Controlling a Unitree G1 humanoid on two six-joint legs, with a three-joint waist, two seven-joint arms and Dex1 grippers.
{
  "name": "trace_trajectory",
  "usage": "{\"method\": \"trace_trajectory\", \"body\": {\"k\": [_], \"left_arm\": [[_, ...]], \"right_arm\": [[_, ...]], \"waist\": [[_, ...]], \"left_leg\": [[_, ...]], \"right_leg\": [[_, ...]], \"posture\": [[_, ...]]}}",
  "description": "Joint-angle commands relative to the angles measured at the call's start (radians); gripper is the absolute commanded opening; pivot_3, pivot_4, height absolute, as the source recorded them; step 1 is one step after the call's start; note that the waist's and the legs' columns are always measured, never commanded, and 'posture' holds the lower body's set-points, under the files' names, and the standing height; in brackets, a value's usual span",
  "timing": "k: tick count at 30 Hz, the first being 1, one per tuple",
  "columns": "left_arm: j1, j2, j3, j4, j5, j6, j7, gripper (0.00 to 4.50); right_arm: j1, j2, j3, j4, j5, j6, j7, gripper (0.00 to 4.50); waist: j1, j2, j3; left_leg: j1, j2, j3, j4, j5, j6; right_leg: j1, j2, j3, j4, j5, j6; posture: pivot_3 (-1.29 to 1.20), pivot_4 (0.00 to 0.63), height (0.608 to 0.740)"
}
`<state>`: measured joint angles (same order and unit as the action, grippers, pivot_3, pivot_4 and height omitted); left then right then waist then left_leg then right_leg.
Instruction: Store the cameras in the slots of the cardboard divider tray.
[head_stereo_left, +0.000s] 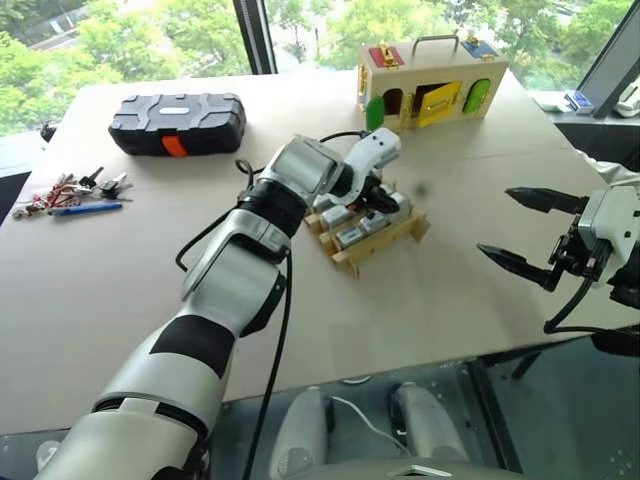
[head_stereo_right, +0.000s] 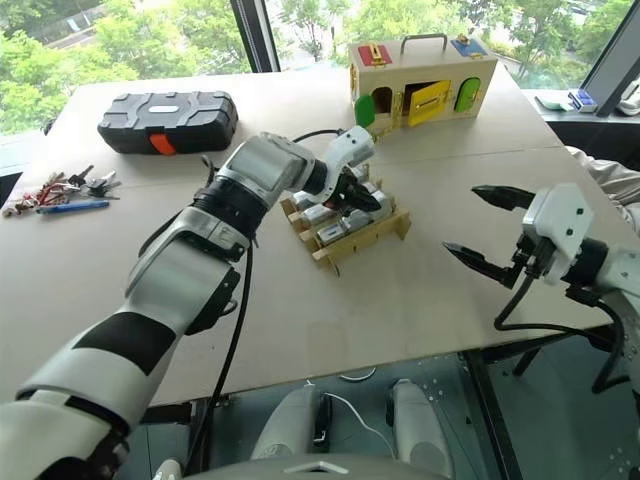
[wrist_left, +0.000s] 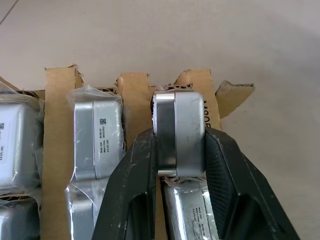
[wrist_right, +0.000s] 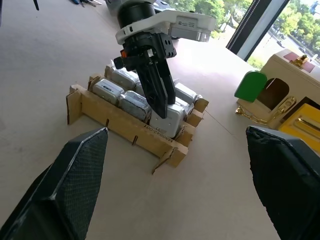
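My left pincer (wrist_left: 180, 165) grips a camera (wrist_left: 180, 132) upright, long axis vertical, directly over the divider tray's (wrist_left: 132, 95) corner slot.

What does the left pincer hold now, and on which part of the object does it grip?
The left pincer holds one camera by its two broad flat faces, over a slot of the cardboard tray. The right pincer holds nothing.

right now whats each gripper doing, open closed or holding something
left gripper: closed on a camera at the cardboard divider tray
right gripper: open, holding nothing
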<state>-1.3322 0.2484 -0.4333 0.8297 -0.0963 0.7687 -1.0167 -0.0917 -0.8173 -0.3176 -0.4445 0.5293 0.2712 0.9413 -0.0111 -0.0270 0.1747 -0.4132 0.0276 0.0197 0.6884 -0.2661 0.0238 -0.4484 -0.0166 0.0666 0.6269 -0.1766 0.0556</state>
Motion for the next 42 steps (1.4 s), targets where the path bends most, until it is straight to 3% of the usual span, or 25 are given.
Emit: {"method": "trace_trajectory", "body": {"k": [1,4,5,10,12,14,17,18,27,34,42], "left_arm": [[-0.022,0.009,0.02,-0.155,0.01,0.078,-0.002,2.5],[-0.016,0.021,0.061,-0.284,-0.028,0.217,0.0,3.95],[-0.018,0.024,0.097,-0.326,-0.057,0.276,0.006,4.2],[0.011,0.045,0.354,-0.463,-0.19,0.441,0.099,4.2],[0.086,0.024,0.529,-0.527,-0.235,0.335,0.206,4.2],[0.215,0.024,0.603,-0.645,-0.251,0.135,0.227,4.2],[0.376,0.05,0.699,-0.774,-0.319,0.166,0.268,4.2],[0.475,0.079,0.706,-0.844,-0.333,0.137,0.237,4.36],[1.101,0.198,0.828,-1.211,-0.428,-0.127,0.111,4.36],[1.35,0.309,0.881,-1.265,-0.473,-0.2,0.058,4.36],[1.549,0.26,0.888,-1.36,-0.491,-0.243,0.164,4.36]], "right_arm": [[0.011,-0.009,-0.046,-0.041,0.007,-0.017,-0.011,4.5],[0.027,-0.009,-0.055,-0.051,0.01,-0.014,-0.014,4.5],[0.033,-0.008,-0.056,-0.054,0.01,-0.014,-0.016,4.5],[0.059,0.008,-0.061,-0.067,0.016,0.011,-0.056,4.5],[0.057,0.026,-0.046,-0.06,-0.012,0.017,-0.105,4.5],[0.042,0.044,-0.029,-0.04,-0.034,0.046,-0.163,4.5],[0.02,0.077,-0.021,-0.004,-0.033,0.088,-0.224,4.5],[0.021,0.09,-0.011,0.0,-0.045,0.083,-0.236,4.5],[0.041,0.084,0.081,0.054,-0.11,0.032,-0.164,4.5],[0.053,0.055,0.072,0.103,-0.123,-0.002,-0.102,4.5],[0.039,0.058,0.061,0.151,-0.13,-0.017,-0.107,4.5]], "waist": [[-0.001,0.0,0.0],[-0.001,0.0,0.0],[-0.001,0.0,0.0],[-0.007,0.0,0.0],[-0.008,0.002,-0.001],[-0.007,0.003,-0.002],[-0.004,0.003,-0.001],[-0.003,0.003,-0.002],[-0.001,0.002,-0.002],[-0.005,0.001,-0.002],[-0.005,0.001,-0.002]], "left_leg": [[0.0,0.0,0.0,0.0,0.0,0.0],[-0.001,0.0,0.0,0.0,0.0,0.0],[-0.001,0.0,-0.001,0.0,0.0,0.0],[0.0,0.0,-0.001,-0.001,0.0,0.0],[0.001,0.0,-0.001,-0.001,0.0,0.0],[0.002,0.0,-0.001,0.0,0.0,0.0],[0.005,0.0,0.002,0.0,0.0,0.0],[0.005,0.0,0.001,0.0,0.0,-0.001],[0.006,-0.001,0.003,0.0,0.0,-0.001],[0.017,0.001,0.005,0.0,0.001,0.0],[0.018,0.003,0.007,0.0,0.001,0.0]], "right_leg": [[0.0,0.0,0.0,0.0,0.0,0.0],[0.0,0.0,0.0,0.0,0.0,0.0],[0.0,0.0,0.0,0.0,0.0,0.0],[-0.001,0.0,0.0,0.0,0.0,0.001],[0.0,0.0,0.0,0.001,-0.002,0.003],[0.001,0.0,0.001,0.003,-0.002,0.003],[0.001,-0.001,0.003,0.006,0.0,0.0],[0.001,-0.001,0.003,0.007,0.0,0.0],[0.002,-0.002,0.004,0.007,0.0,-0.001],[0.01,-0.001,0.004,0.007,-0.005,-0.001],[0.01,-0.001,0.005,0.007,-0.005,0.0]], "posture": [[0.0,0.15,0.74],[0.0,0.15,0.74],[0.0,0.15,0.74],[0.0,0.15,0.74],[0.0,0.15,0.74],[0.0,0.15,0.74],[0.0,0.15,0.74],[0.0,0.15,0.74],[0.0,0.15,0.74],[0.0,0.15,0.74],[0.0,0.15,0.74]]}}
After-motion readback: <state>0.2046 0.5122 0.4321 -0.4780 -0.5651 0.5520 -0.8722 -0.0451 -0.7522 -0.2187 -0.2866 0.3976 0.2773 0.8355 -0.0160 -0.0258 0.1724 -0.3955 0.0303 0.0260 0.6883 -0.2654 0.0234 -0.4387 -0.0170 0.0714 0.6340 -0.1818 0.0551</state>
